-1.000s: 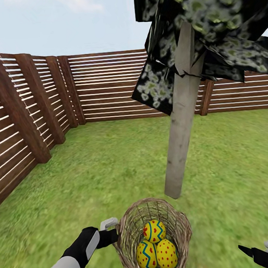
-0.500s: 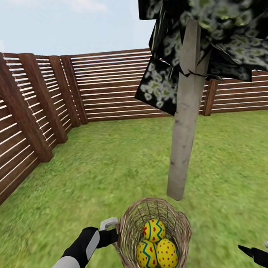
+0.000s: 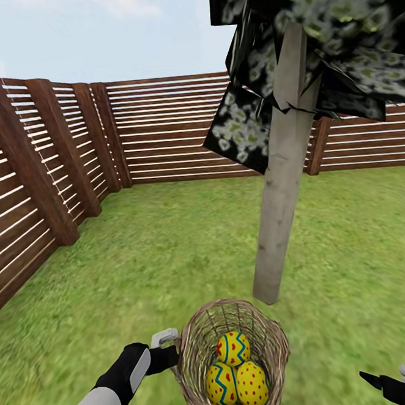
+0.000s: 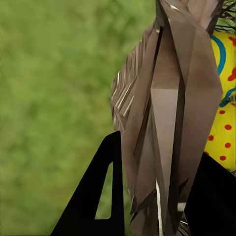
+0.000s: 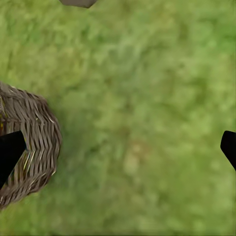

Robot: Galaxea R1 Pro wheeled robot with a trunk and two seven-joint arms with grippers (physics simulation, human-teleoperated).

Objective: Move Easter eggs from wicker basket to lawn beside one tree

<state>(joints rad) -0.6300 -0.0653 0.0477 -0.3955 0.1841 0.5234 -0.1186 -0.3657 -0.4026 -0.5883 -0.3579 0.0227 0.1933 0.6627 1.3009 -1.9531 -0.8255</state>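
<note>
The wicker basket (image 3: 264,344) hangs just above the lawn (image 3: 157,249) at the lower middle of the head view. Three Easter eggs lie inside it: one behind (image 3: 232,349), two in front (image 3: 221,385) (image 3: 252,385). My left gripper (image 3: 175,356) is shut on the basket's left rim; in the left wrist view its black fingers (image 4: 98,196) clamp the wicker wall (image 4: 167,123), with an egg (image 4: 223,98) behind. The tree (image 3: 282,201) stands just beyond the basket. My right gripper (image 3: 383,373) is low at the right, open and holding nothing (image 5: 118,147), with the basket (image 5: 34,142) to one side.
A brown slatted wooden fence (image 3: 159,129) closes the garden on the left and at the back. The tree's dark leaves (image 3: 311,45) hang overhead at the upper right. Open grass spreads left and right of the trunk.
The whole head view has shifted a little, so the trunk sits slightly further right. Both arms, the basket and the eggs keep their places in the view.
</note>
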